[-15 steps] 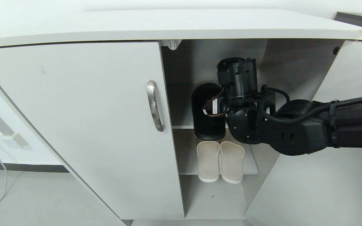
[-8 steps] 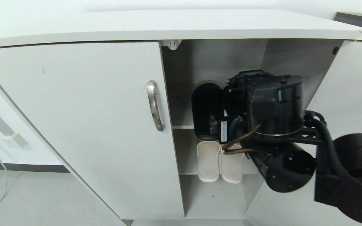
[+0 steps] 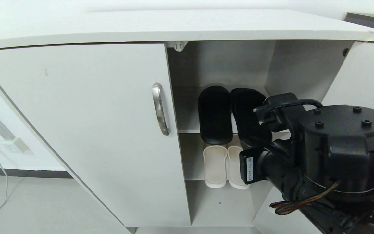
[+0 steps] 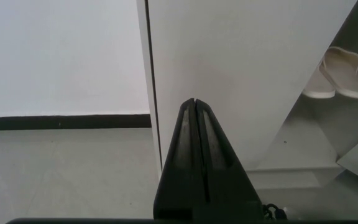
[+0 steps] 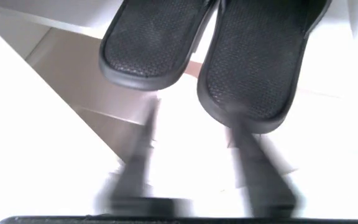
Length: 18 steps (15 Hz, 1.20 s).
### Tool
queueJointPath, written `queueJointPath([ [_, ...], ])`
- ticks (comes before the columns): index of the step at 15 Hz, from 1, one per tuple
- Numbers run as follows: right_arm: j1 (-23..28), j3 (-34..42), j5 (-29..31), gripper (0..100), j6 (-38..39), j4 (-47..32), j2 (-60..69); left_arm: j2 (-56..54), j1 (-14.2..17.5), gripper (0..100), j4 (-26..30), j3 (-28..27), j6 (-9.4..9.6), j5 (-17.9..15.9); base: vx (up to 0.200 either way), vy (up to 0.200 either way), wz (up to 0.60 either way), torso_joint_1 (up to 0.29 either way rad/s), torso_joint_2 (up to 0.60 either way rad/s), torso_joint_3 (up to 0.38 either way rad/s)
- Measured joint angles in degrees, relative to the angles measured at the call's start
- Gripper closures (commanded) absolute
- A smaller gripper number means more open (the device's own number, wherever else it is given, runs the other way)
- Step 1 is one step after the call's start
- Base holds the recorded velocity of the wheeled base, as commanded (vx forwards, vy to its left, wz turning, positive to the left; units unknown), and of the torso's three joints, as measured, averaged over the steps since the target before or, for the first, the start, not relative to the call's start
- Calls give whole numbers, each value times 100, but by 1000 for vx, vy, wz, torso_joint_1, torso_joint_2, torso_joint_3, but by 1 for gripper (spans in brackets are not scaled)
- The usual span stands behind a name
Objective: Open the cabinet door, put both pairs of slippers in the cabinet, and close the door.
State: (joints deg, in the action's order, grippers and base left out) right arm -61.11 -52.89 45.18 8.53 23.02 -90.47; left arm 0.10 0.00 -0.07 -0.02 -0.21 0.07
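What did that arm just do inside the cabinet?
The right arm pulled back out of the cabinet toward the camera, gripper open, leaving the black slippers side by side on the upper shelf. The white slippers below and the closed left door stayed put.

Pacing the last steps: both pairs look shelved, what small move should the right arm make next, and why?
Probably draw the right pincer back clear of the opening, ready to close the right door. The black slippers sit on the upper shelf, white slippers below, and the pincer is closing and empty.
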Motion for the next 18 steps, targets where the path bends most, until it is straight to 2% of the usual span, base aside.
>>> queueJointPath([
  [8,4,26,30,100,-9,154,-93,0,0,100,0,2,5,0,0,0,0,0,0,0],
  [18,6,41,44,100,-9,161,-132,0,0,100,0,2,5,-7,-200,0,0,1,1,4],
])
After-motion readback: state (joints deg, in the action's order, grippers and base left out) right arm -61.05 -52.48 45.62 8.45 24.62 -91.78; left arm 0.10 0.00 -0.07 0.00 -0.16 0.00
